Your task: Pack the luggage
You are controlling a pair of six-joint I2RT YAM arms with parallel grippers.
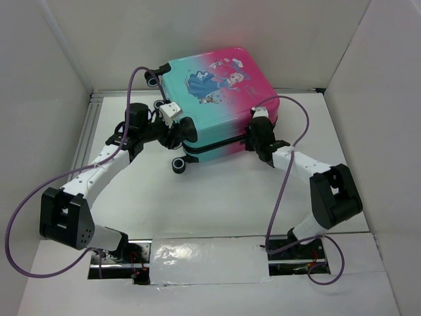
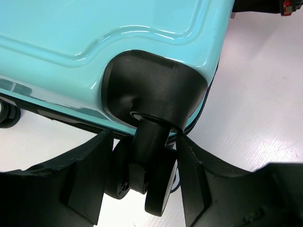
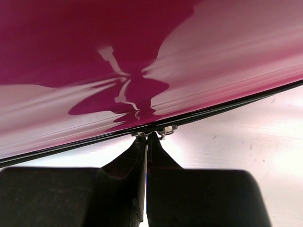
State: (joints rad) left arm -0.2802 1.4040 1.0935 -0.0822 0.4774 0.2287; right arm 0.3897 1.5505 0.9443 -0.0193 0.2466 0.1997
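Observation:
The luggage [image 1: 217, 99] lies closed and flat on the white table, teal at its wheel end, pink at the other, cartoon print facing up. My left gripper [image 1: 179, 135] is at the teal near corner. In the left wrist view the left gripper [image 2: 144, 142] is shut on a black double wheel [image 2: 158, 189], one finger against each side, below the teal shell [image 2: 94, 38]. My right gripper [image 1: 255, 135] is at the pink end. In the right wrist view the right gripper [image 3: 147, 137] is shut, its tips pinching a silver zipper pull [image 3: 165, 130] on the black zipper line under the pink shell [image 3: 142, 47].
Three more black wheels [image 1: 153, 78] [image 1: 179, 164] stick out at the teal end. White walls enclose the table on three sides, with a metal rail [image 1: 92, 112] at the left. Purple cables [image 1: 289, 171] loop off both arms. A foil-taped strip [image 1: 210, 260] runs between the arm bases.

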